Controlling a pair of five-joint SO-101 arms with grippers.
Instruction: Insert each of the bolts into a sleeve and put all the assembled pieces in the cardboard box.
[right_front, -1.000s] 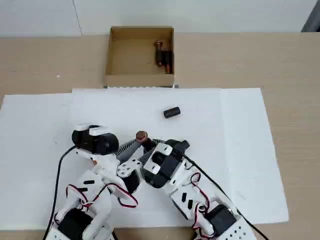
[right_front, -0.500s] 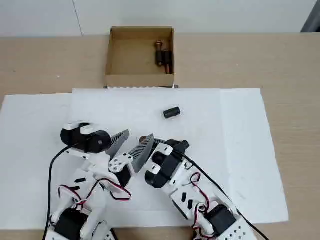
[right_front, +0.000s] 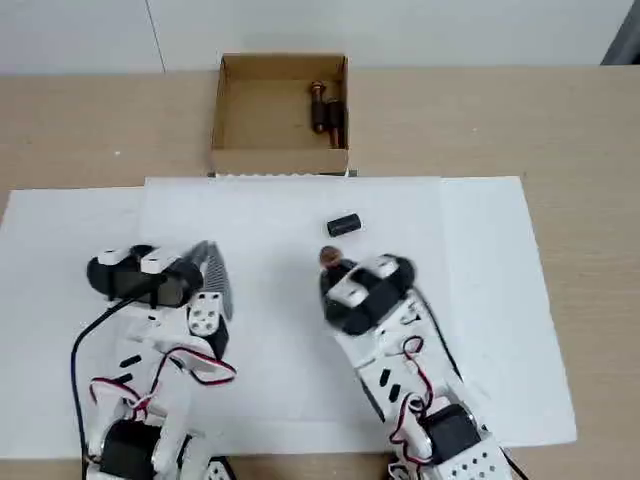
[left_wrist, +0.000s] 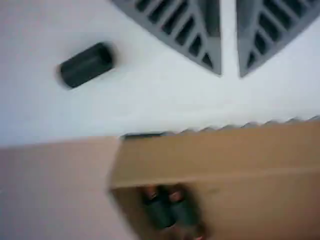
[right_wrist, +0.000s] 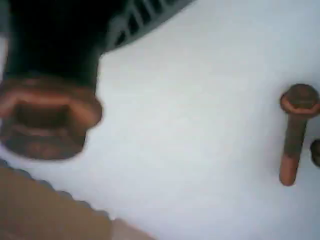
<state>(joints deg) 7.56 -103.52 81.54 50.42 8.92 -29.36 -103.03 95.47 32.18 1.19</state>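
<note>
The left arm is folded low over the left part of the paper sheet (right_front: 480, 300). The left gripper (left_wrist: 229, 74) is aimed at the cardboard box (right_front: 280, 160), its fingers parted by a narrow gap with nothing held between them. The box is set against the sheet's far edge, with assembled pieces (right_front: 326, 108) laid along its right wall. A loose sleeve (right_front: 343, 225) is seen near that far edge, just beyond the right gripper (right_front: 337, 266), which is clamped on a bolt (right_wrist: 47, 117), copper head outward. Another bolt (right_wrist: 295, 132) is laid on the sheet. Everything is carried by a wooden table (right_front: 580, 120), with a white wall (right_front: 400, 30) behind.
</note>
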